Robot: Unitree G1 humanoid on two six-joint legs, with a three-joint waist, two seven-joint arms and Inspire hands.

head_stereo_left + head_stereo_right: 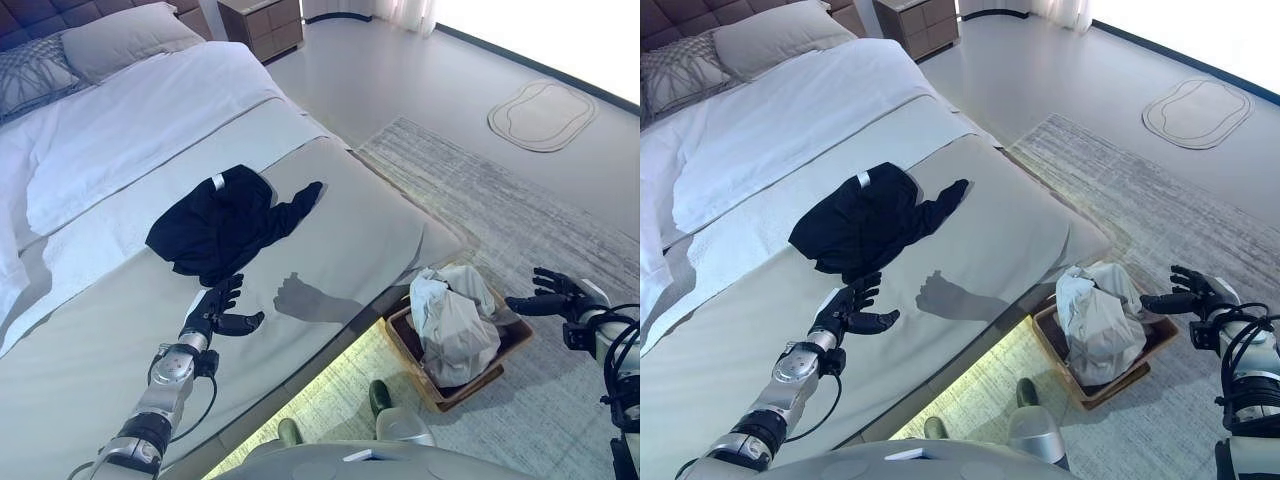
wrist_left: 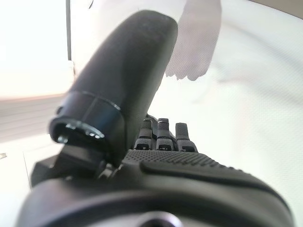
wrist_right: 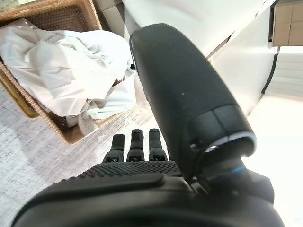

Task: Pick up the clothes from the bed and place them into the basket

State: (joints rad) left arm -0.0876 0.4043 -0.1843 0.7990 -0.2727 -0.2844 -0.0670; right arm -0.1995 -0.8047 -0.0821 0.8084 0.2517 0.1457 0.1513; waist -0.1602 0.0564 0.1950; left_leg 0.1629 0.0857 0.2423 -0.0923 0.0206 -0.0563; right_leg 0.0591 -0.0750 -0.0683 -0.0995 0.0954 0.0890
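A black garment [image 1: 228,222] lies crumpled on the grey bed cover [image 1: 350,240], one sleeve stretched toward the bed's edge. My left hand [image 1: 216,312] hovers just in front of it, fingers spread open, holding nothing. On the rug beside the bed stands a brown wicker basket [image 1: 497,352] with white clothes [image 1: 452,318] heaped in it; they also show in the right wrist view as white clothes [image 3: 71,66] in the basket [image 3: 28,101]. My right hand [image 1: 556,296] is open to the right of the basket, empty.
White duvet [image 1: 140,120] and pillows [image 1: 120,38] cover the bed's head end. A wooden nightstand [image 1: 262,24] stands behind the bed. A grey rug [image 1: 520,220] lies under the basket, and a small oval mat [image 1: 541,113] lies on the floor farther away.
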